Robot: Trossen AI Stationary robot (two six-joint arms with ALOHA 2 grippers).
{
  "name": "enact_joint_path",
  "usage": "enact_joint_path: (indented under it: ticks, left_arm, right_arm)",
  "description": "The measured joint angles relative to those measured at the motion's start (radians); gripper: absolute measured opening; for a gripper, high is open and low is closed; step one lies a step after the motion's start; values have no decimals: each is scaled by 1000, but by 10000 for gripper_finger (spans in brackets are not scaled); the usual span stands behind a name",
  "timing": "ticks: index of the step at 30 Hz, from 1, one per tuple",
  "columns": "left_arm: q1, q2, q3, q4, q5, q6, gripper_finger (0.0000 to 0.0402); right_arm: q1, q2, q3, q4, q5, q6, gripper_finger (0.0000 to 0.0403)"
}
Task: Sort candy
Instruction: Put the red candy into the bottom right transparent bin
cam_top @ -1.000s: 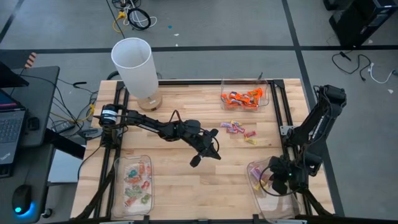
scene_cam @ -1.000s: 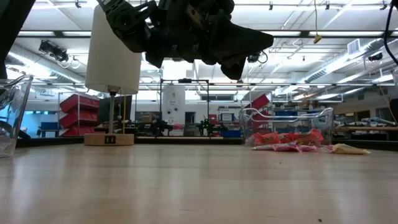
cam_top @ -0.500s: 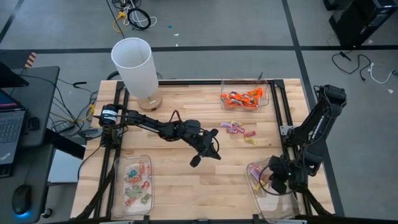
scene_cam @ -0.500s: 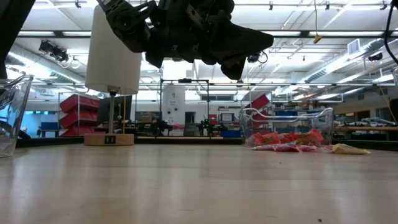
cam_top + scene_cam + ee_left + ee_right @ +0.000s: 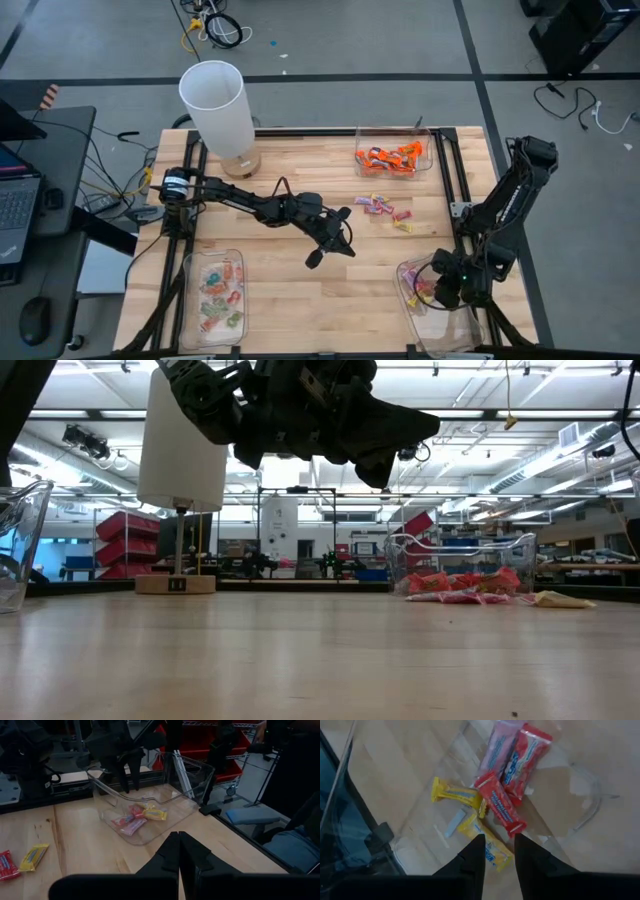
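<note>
The candy is split up. Orange pieces fill a clear tray (image 5: 392,157) at the far right. Pale green-and-pink pieces lie in the near-left tray (image 5: 218,295). Pink-and-yellow pieces (image 5: 492,805) lie in the near-right tray (image 5: 412,300). A few loose sweets (image 5: 388,210) rest on the wood between them. My left gripper (image 5: 348,250), shut and empty, hovers over the table's middle, above the wood (image 5: 179,851). My right gripper (image 5: 499,851) is open and points down into the near-right tray, just above the sweets there.
A tall white cylinder on a wooden base (image 5: 217,105) stands at the far left corner. Black frame rails run along the table's left and right edges. Bare wood lies between the near trays. A laptop and cables sit off the table's left side.
</note>
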Motion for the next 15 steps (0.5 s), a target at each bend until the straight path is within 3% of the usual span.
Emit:
enact_joint_path:
  ticks: [6,15]
  left_arm:
    - [0,0,0,0,0,0,3]
    - [0,0,0,-1,-13,0,3]
  right_arm:
    - [-36,-3,43,-84,9,-32,71]
    - [-95,-4,154,-436,29,-71,19]
